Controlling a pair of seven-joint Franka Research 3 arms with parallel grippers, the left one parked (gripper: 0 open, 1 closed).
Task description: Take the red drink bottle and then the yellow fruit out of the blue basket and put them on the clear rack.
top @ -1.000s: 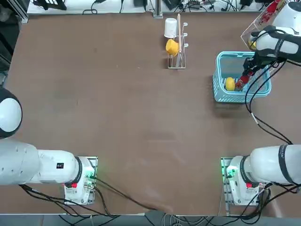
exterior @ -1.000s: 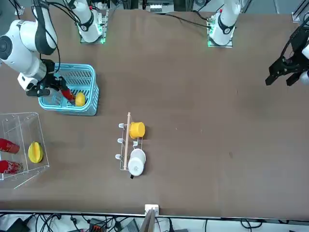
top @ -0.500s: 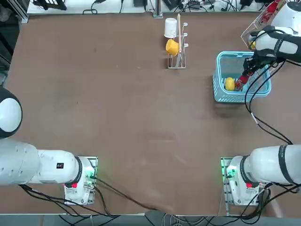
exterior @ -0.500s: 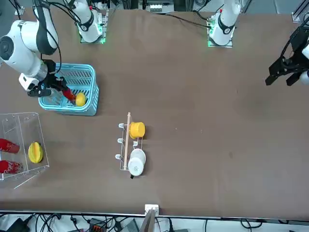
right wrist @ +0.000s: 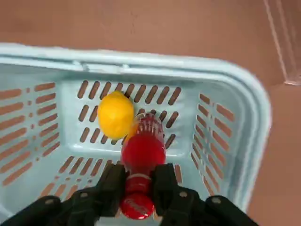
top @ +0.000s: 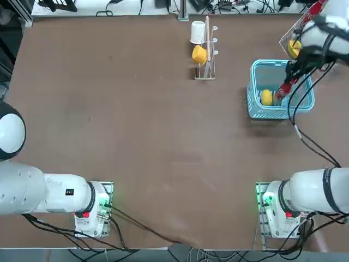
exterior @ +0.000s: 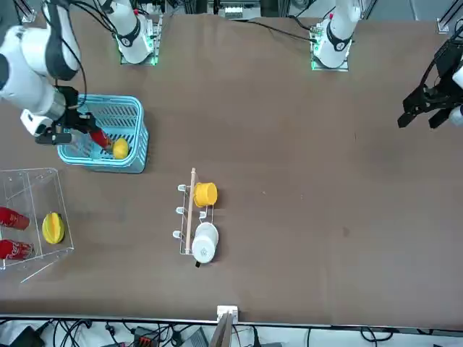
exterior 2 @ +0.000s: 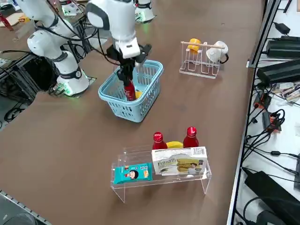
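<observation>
Laid out beneath everything, a brown table (top: 163,142). Above its right part, the white-and-black right arm (exterior 2: 110,16), reaching down to the basket. Beyond that basket, toward the far right in the top view, the clear rack (exterior: 27,170), made of transparent acrylic. To the right of a slim cup stand (exterior 2: 199,74) and apart from it, the light blue basket (top: 252,82), with slotted sides and a thick rim. At the arm's end, over the basket, the black right gripper (right wrist: 140,179), closed around the cap end of the red drink bottle (right wrist: 143,150) and so grasping it. Bottle tilted, lower end inside the basket, cap end up between the fingers. On the rack, a pale barcoded carton (exterior 2: 179,161) with a food picture, a turquoise packet (exterior 2: 133,173) with a cartoon face, and two red-capped bottles, one (exterior 2: 158,141) nearer the packet, the other (exterior 2: 191,138) behind the carton. On the stand, a white mug (top: 198,33) and a yellow mug (top: 199,54). Between the rack's two bottles, a dark-streaked yellow fruit (exterior: 53,228). Inside the basket, right beside the grasped bottle's lower end, the plain yellow lemon (right wrist: 115,115); contact between them impossible to tell.
</observation>
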